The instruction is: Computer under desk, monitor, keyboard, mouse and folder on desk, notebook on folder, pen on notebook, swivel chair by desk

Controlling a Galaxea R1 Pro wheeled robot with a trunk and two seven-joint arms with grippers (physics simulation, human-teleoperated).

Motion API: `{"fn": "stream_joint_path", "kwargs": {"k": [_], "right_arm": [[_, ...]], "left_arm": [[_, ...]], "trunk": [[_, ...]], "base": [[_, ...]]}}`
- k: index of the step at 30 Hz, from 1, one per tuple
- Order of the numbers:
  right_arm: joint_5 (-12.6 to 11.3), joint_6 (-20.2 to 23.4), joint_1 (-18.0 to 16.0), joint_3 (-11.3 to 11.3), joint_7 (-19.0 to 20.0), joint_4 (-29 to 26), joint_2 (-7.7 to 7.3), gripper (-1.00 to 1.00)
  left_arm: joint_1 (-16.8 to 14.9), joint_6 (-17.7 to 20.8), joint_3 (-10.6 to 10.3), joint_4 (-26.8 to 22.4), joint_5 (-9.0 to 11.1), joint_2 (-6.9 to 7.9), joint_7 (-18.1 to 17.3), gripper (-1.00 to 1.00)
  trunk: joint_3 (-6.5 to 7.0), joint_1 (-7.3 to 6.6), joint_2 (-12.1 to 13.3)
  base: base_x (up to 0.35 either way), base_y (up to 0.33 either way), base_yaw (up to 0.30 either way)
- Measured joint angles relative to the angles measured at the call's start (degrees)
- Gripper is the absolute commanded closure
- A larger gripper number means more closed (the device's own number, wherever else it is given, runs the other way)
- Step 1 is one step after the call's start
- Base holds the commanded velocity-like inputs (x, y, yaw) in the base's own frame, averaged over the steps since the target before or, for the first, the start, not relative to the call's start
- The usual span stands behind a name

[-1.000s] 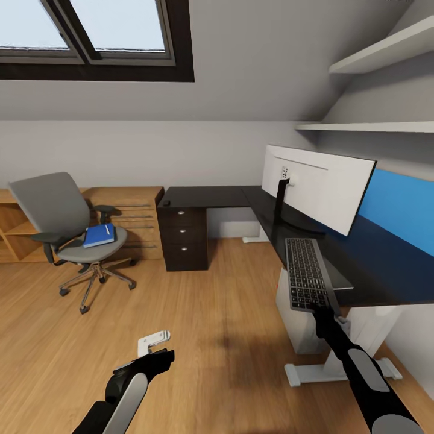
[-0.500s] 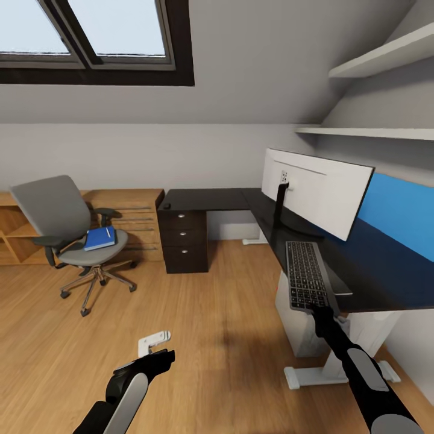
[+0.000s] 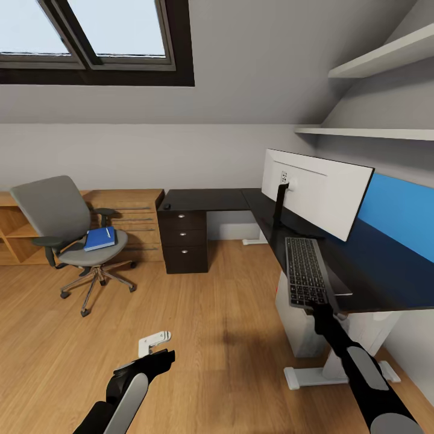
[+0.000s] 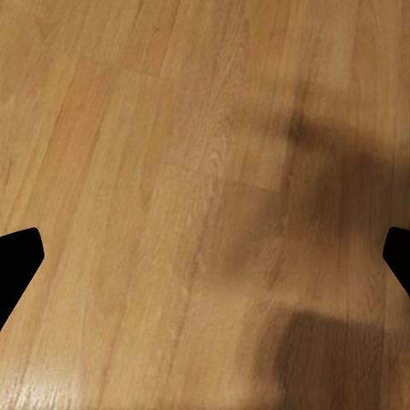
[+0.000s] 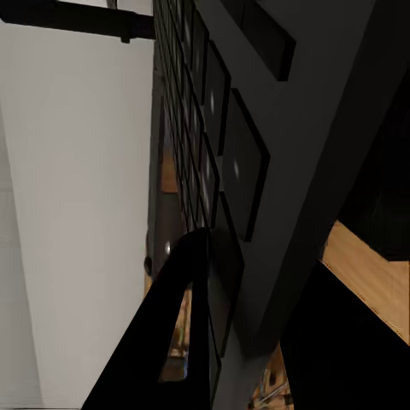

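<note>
Desk [image 3: 374, 271] edge: right pincer [image 3: 317, 308] clamped on keyboard [image 3: 306, 271] near end; rigid, light, slippery. Left pincer [image 4: 205, 256] apart, idle.

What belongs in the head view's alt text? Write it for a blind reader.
The right pincer grips the near end of a flat silver-grey keyboard with dark keys, held up over the edge of a glossy black L-shaped desk before a wide white-backed monitor. A grey swivel chair carrying a bright blue folder stands left on the wood floor.
</note>
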Motion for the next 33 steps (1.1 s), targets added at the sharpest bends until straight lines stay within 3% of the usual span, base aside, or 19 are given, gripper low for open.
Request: {"fn": "stream_joint_path", "kwargs": {"k": [14, 21, 30, 33], "right_arm": [[0.36, 0.04, 0.00, 0.26, -0.42, -1.55, 2.46, 1.00], [0.58, -0.02, 0.00, 1.62, -0.44, -1.47, 3.22, 1.00], [1.09, -0.49, 0.01, 5.85, -1.52, -1.13, 6.90, 1.00], [0.97, -1.11, 0.01, 7.24, -5.74, -1.47, 9.72, 1.00]], "left_arm": [[0.01, 0.01, -0.26, 2.11, -0.12, -0.08, -0.05, -1.00], [0.01, 0.01, -0.26, 2.43, -0.11, -0.09, -0.02, -1.00], [0.01, -0.08, -0.31, 2.48, -0.20, -0.09, -0.03, -1.00], [0.00, -0.08, -0.25, 2.48, -0.31, -0.09, 0.04, -1.00]], "trunk": [[0.38, 0.00, 0.00], [0.81, 0.00, 0.00], [1.37, 0.00, 0.00], [1.55, 0.00, 0.01]], "base": [[0.000, 0.000, 0.100], [0.000, 0.000, 0.192], [0.000, 0.000, 0.193], [0.000, 0.000, 0.198]]}}
